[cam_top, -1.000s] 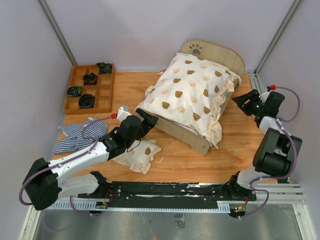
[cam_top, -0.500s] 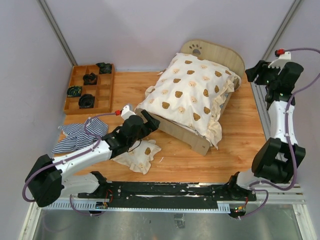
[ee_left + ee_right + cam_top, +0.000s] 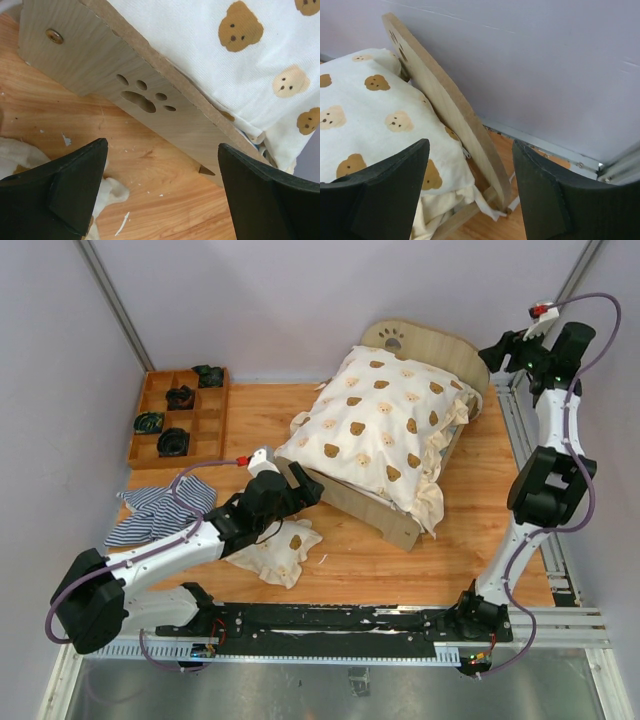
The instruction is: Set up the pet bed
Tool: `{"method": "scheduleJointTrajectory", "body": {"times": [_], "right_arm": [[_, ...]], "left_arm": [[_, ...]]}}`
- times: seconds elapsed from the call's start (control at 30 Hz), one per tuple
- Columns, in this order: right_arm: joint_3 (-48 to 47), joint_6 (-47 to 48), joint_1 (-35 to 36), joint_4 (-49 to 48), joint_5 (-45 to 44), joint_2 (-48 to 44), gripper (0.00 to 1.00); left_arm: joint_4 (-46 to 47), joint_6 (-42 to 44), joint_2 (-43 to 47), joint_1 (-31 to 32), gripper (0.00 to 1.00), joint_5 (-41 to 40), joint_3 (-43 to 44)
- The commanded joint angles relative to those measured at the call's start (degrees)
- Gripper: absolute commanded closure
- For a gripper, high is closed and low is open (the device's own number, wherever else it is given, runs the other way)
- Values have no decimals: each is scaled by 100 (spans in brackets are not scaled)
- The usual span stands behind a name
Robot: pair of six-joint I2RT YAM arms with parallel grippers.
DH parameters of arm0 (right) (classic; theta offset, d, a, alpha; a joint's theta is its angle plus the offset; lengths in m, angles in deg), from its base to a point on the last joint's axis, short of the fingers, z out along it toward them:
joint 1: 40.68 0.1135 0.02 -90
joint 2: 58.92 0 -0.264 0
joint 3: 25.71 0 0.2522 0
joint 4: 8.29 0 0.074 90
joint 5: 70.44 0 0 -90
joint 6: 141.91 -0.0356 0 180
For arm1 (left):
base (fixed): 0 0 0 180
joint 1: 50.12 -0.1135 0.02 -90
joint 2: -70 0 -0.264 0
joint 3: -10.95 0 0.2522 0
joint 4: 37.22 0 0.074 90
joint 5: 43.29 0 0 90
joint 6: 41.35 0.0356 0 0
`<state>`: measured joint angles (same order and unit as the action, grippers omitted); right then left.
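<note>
The right gripper [image 3: 499, 351] is now hanging high beside the pet bed's [image 3: 362, 503] headboard [image 3: 440, 343], having risen from low at the bed's right side. The left gripper [image 3: 303, 476] has crept a little nearer the bed's footboard [image 3: 150, 115].

Both claws are standing spread and are pinching nothing. In the left wrist view the paw cutout of the footboard is sitting between the open fingers, just ahead of them and not touching. In the right wrist view the headboard's edge is rising between the open fingers, close but apart from them.

The bed is lying at an angle toward the back of the table, headboard toward the far wall, and the bear-print quilt [image 3: 380, 425] is covering it and spilling over its near right corner. A small bear-print pillow [image 3: 280, 552] is lying on the table just in front of the bed's foot, under the left arm.

The risk is looking plain enough: the frame is probably light, so a left finger pushing on the footboard could be sliding or twisting the whole bed rather than gripping it. The right claw, coming down carelessly, could be catching the quilt's ruffle or tipping the headboard.
</note>
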<state>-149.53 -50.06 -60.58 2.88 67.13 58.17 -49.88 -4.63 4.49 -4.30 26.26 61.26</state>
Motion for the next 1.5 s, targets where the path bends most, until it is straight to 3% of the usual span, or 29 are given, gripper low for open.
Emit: {"method": "scheduleJointTrajectory", "body": {"times": [0.0, 0.23, 0.43, 0.47, 0.53, 0.7, 0.97, 1.47], "right_arm": [[-753, 157, 171, 57, 670, 573, 31], [-780, 324, 482, -691, 943, 1189, 33], [-1948, 474, 619, -509, 1165, 2044, 35], [-2060, 494, 631, -538, 1289, 2189, 41], [-2096, 516, 657, -727, 1390, 2305, 64], [-2026, 347, 654, -1500, 1872, 2283, 99], [-709, 39, 660, -3419, 1927, 1179, 100], [319, -274, 600, -4766, 1396, -277, 100]], "left_arm": [[148, 222, -83, -3, 5, -43, 50], [216, 107, -117, -3, 4, -123, -51], [138, 138, -236, -3, 5, -4, -20], [166, 109, -245, -3, 5, 51, -54], [291, 12, -279, -3, 5, 180, -137], [365, 40, -515, -3, 5, 345, -44], [311, 241, -582, -3, 5, 7, 19], [337, 138, -225, -3, 5, -211, -255]]}}
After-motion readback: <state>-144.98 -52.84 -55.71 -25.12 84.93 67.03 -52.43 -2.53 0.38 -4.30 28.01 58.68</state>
